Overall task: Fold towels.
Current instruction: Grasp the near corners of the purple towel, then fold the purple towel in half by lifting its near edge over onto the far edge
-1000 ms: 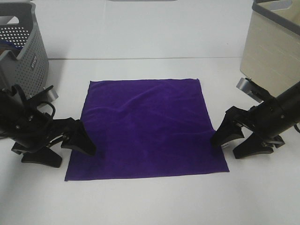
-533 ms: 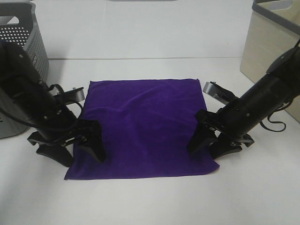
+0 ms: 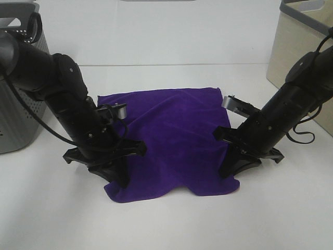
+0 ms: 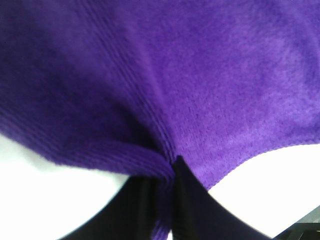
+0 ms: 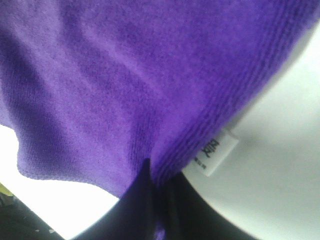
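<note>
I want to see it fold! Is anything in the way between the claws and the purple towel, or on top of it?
Nothing visible does. The left gripper and the right gripper are each shut on the towel at its hem, and the cloth up to its far edge is bare.

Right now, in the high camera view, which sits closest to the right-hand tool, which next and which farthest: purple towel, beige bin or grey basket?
1. purple towel, pinched in the right tool.
2. beige bin, back right.
3. grey basket, far left.
</note>
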